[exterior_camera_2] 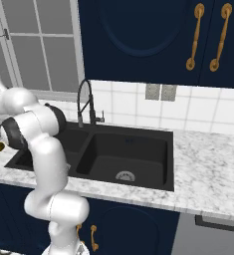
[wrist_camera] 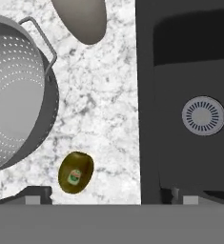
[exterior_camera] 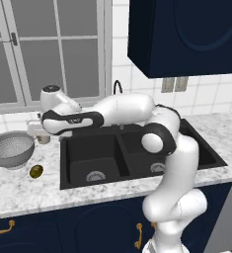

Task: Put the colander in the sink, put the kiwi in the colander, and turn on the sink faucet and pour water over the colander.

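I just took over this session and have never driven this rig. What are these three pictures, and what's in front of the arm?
The white machine is a robot arm on a drivable base. Two pictures come from base cameras behind the arm, to its left and right. The third looks down from a camera on the hand.

On the marble counter left of the black sink sit the colander and, nearer the front edge, the kiwi, apart from each other. A beige rounded object stands beyond them. The faucet rises behind the sink.

The end effector hovers over the counter by the kiwi, open, holding nothing.
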